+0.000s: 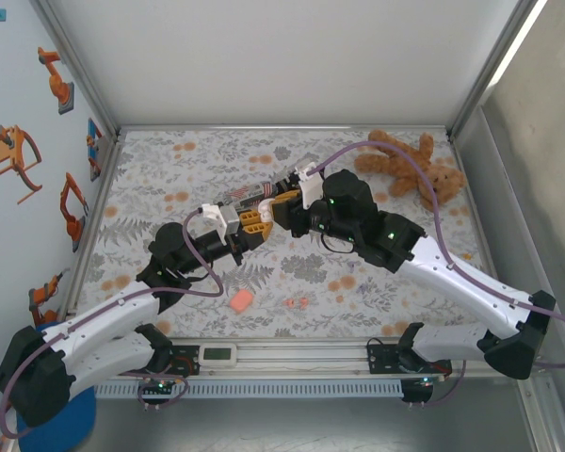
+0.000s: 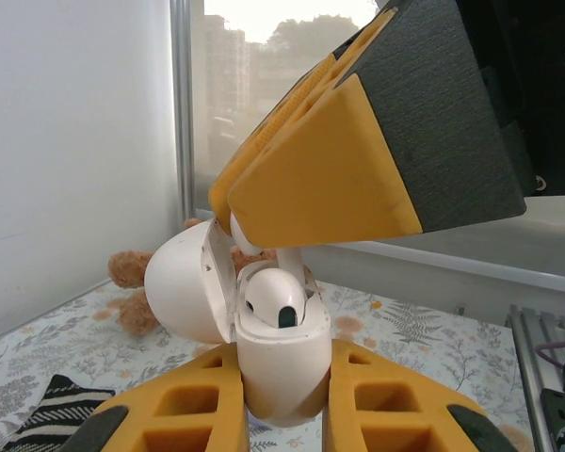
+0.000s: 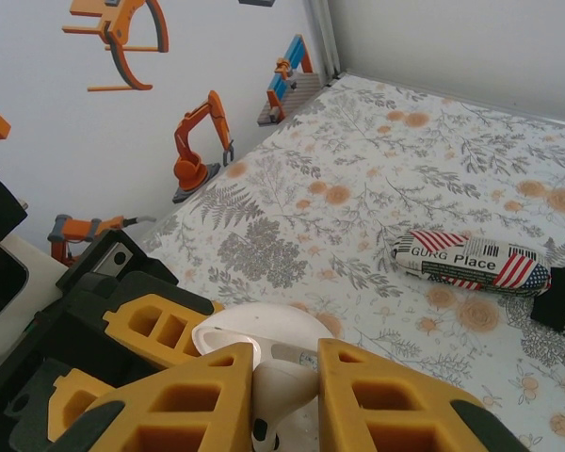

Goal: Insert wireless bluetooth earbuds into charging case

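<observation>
The table [image 1: 169, 179] wears a cloth printed with grey ferns and orange flowers. A white back wall closes it at 12 o'clock. A pale blue wall at 9 o'clock carries orange robot-arm stickers [image 3: 200, 141]. Metal frame posts stand at the far corners, and a metal rail [image 1: 301, 353] runs along the 6 o'clock edge with a small white device [image 1: 218, 353] lying on it. From the left wrist camera, a glass pane [image 2: 254, 56] beyond the table shows buildings and trees.

A brown teddy bear [image 1: 410, 169] sprawls at about 1 o'clock. A flag-print pouch [image 3: 471, 262] lies near the middle, just past the two claws. Toward 6 o'clock, a salmon-orange case [image 1: 240, 299] sits on the cloth. A pair of coral-red earbuds [image 1: 297, 302] lies just to its right, apart from it.

Above the centre of the table the arms meet. The left gripper [image 2: 282, 414] is clamped on a white case [image 2: 282, 367] and holds it upright, with its lid [image 2: 184, 287] swung open. One seated earbud [image 2: 271, 297] already rests in a socket. The right gripper [image 3: 284, 363] is closed on a white earbud [image 3: 282, 386], pinched between its yellow fingers directly over the open case. The bud's stem points down beside the seated one.
</observation>
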Available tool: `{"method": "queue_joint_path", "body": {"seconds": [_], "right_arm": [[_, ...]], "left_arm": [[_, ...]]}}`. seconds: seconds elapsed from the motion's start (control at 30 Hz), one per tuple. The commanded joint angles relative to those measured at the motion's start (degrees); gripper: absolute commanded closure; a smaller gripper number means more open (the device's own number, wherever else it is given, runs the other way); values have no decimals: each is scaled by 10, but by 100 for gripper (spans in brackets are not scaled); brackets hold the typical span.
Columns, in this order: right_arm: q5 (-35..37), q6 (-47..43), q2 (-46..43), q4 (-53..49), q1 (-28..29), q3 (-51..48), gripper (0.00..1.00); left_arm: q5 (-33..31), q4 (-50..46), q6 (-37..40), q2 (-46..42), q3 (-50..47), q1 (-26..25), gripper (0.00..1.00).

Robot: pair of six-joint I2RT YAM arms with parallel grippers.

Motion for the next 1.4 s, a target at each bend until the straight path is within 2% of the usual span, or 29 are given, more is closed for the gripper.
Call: {"method": "queue_joint_path", "body": {"seconds": [0.0,0.17,0.4,0.57,0.87,1.07,1.23,1.3,1.37], "right_arm": [[-3,-1,3,-16,7,8,79],[-2,0,10,-26,7,14,77],[4,-4,7,-28,7,28,63],[18,-16,4,-38,7,46,56],[49,-47,-23,-45,7,53,37],[44,-56,-36,-39,-1,41,24],[-25,-23,-51,2,-38,3,10],[-73,-2,-58,29,-60,-16,5],[-165,33,-65,81,-95,-47,1]], "left_arm": [[10,19,7,-6,23,-4,95],[11,18,7,-7,24,-4,95],[12,15,7,-9,21,-4,95],[11,13,4,-13,16,-4,95],[7,8,-2,-32,2,-5,95],[6,-1,-7,-47,-3,-5,95],[3,-2,-8,-55,-8,-5,95],[3,-2,-10,-58,-9,-5,95],[4,-1,-10,-58,-9,-5,95]]}}
